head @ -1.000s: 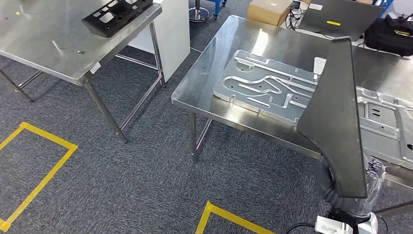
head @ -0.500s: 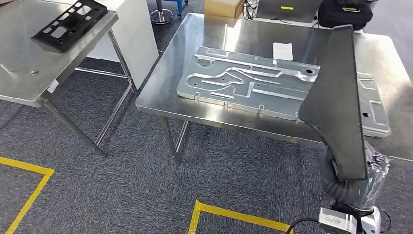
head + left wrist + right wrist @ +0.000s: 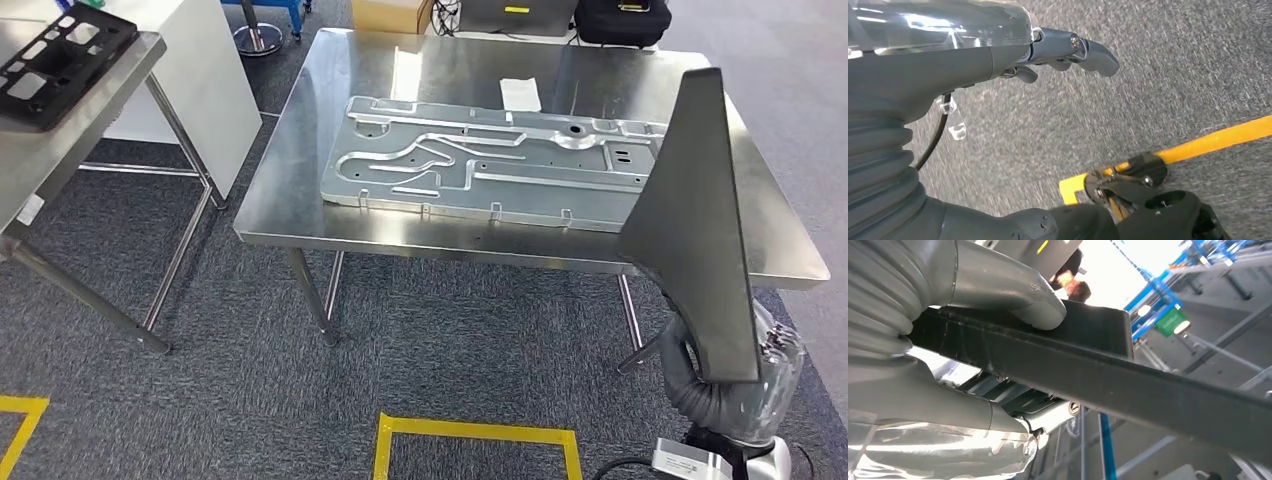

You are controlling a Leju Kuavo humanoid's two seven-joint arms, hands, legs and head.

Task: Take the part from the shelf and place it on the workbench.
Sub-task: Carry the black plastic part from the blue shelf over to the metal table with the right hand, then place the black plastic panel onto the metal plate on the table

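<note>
head view: my right robot hand (image 3: 745, 385) grips the black part (image 3: 695, 230) by its lower end, upright before the desk (image 3: 300, 215), likely to clear the edge. my left robot hand (image 3: 1058, 47) hangs empty, fingers loosely curled.

No legible text, label, brand, number or sign on anything in view.

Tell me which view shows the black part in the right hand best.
The head view: the black part stands upright in full outline before the steel table. The right wrist view shows a close edge under the right hand; the left wrist view shows floor.
</note>
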